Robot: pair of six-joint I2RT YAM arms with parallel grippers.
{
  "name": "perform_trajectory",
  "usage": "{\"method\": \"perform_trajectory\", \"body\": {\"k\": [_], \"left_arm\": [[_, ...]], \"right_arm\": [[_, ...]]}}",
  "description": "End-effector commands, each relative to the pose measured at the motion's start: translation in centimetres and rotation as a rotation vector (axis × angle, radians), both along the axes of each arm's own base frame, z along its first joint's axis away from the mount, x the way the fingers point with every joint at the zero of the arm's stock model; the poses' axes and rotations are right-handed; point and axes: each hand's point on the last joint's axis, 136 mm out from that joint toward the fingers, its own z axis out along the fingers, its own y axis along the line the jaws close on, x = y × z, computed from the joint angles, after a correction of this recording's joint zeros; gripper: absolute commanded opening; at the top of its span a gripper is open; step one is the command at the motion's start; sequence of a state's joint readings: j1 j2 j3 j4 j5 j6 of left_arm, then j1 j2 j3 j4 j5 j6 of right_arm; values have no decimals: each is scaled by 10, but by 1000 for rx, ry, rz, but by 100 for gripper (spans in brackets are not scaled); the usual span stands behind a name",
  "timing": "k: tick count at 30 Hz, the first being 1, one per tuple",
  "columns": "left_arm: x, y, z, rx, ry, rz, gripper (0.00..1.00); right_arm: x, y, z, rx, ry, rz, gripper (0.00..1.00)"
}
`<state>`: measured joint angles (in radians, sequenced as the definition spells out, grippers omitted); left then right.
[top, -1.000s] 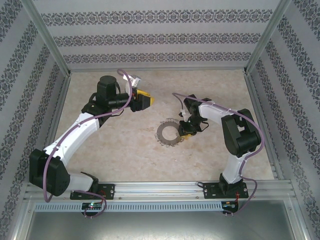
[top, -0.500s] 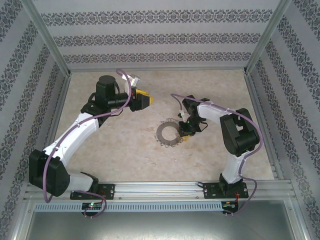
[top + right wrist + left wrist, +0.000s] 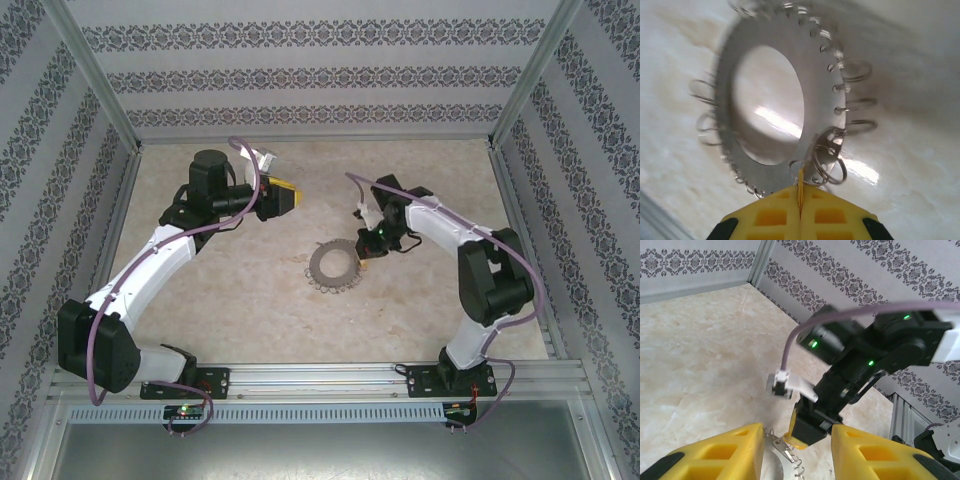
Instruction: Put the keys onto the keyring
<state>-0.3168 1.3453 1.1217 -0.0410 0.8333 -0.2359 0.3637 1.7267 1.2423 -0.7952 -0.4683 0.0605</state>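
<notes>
Right gripper (image 3: 800,192): it's down low at the rim of the keyring (image 3: 820,85), yellow fingers pressed tight together; pinched in the seam is a thin yellow-orange sliver, the key (image 3: 800,179) seen edge-on, poking out past the tips
Key: its tip sits right in among the small wire loops (image 3: 831,167) hanging off the rim; whether it has gone through one, I cannot tell
Keyring: tilted, its rim at the right gripper lifted off the pale marbled bench (image 3: 910,165); a grey disc with an open centre and loops sticking out all round; from above it sits mid-bench between the two arms, the right gripper at its right edge
Left gripper (image 3: 288,200): behind and to the left of the keyring, well apart from it, pointing toward the right arm; fingers standing apart with nothing held (its own camera looks straight through the gap at the right arm's wrist)
</notes>
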Motion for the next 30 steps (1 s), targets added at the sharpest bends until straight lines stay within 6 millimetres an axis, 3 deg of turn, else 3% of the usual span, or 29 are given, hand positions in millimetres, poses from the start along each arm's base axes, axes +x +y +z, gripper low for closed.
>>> {"method": "perform_trajectory", "body": {"k": [1,6,11,17,23,30], "left_arm": [[-1,6,13,-1,-43,0,39],[0,12,12,-8,-55,21,39],[0,20,16,-33,-79,41,38],[-2,23,26,-47,-115,28,35],[-10,22,39,-74,-153,10,33],[-23,17,57,-101,-183,-48,26]], "right_arm": [[10,26,65,200,-141,101,0],[9,45,117,368,-180,130,0],[3,67,181,581,-288,202,0],[-8,81,244,739,-373,314,0],[-17,87,294,857,-424,388,0],[-24,93,329,912,-441,438,0]]}}
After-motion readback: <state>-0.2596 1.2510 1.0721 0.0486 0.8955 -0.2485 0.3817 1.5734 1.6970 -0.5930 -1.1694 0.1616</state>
